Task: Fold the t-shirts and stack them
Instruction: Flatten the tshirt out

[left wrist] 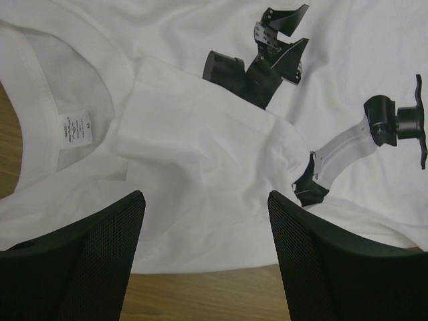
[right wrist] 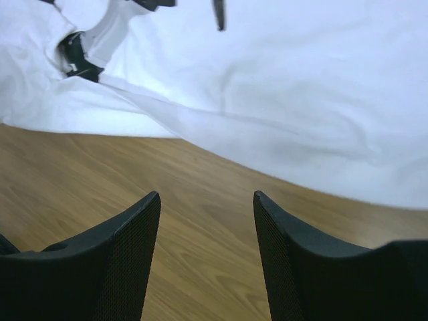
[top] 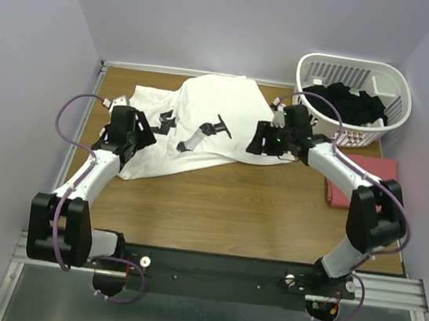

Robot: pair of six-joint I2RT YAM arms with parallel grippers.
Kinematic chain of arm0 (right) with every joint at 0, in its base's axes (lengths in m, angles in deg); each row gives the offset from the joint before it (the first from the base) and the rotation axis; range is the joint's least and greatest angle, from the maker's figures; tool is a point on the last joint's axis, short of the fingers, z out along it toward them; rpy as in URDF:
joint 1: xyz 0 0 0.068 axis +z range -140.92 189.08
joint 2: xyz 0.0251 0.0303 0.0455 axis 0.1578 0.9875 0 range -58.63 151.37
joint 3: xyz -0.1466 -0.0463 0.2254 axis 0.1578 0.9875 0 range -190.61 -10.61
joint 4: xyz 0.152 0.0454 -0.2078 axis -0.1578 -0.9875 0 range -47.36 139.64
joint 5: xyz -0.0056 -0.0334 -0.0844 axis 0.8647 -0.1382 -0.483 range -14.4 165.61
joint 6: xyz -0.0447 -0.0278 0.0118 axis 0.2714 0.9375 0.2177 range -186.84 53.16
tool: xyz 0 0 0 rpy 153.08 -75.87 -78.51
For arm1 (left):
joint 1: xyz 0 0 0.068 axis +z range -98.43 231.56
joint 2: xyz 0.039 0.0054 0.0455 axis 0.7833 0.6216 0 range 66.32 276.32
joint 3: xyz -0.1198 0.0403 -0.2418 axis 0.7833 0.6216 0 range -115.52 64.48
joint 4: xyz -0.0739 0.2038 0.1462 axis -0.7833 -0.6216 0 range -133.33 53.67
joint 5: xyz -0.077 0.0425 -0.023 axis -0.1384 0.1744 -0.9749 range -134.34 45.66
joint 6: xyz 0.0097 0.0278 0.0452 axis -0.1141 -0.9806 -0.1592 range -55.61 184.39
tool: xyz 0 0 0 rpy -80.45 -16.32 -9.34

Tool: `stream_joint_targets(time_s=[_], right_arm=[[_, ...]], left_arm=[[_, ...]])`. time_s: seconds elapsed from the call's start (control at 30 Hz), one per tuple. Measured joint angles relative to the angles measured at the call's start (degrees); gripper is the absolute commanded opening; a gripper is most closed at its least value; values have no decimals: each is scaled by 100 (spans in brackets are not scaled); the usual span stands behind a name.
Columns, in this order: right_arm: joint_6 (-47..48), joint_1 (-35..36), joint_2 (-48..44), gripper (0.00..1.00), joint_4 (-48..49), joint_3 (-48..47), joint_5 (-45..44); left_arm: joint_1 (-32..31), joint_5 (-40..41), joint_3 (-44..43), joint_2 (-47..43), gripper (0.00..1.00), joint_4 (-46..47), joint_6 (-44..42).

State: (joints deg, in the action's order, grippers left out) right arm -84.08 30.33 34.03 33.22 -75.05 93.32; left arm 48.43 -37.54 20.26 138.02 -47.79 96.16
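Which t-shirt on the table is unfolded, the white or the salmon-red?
The white t-shirt, lying rumpled and spread across the far left of the table. The salmon-red t-shirt is a compact flat rectangle on the right, beside the basket.

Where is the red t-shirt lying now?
In the top view, the red t-shirt lies at the table's right edge, near the white basket, partly behind the right arm.
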Motion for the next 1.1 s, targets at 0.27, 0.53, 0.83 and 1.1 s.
stream_joint_targets(time_s=[0.27, 0.53, 0.83, 1.1], right_arm=[[24, 1027, 1537, 66, 186, -1482, 522], [-876, 1569, 3058, 65, 914, -3018, 957], [-2076, 1738, 4625, 62, 1641, -4245, 1141], [-2732, 1864, 5077, 61, 1989, -4465, 1158]], left_arm=[[101, 337, -505, 542, 83, 111, -291], [201, 776, -455, 264, 83, 286, -551], [201, 951, -289, 151, 83, 337, -732], [201, 955, -289, -72, 83, 404, -789]])
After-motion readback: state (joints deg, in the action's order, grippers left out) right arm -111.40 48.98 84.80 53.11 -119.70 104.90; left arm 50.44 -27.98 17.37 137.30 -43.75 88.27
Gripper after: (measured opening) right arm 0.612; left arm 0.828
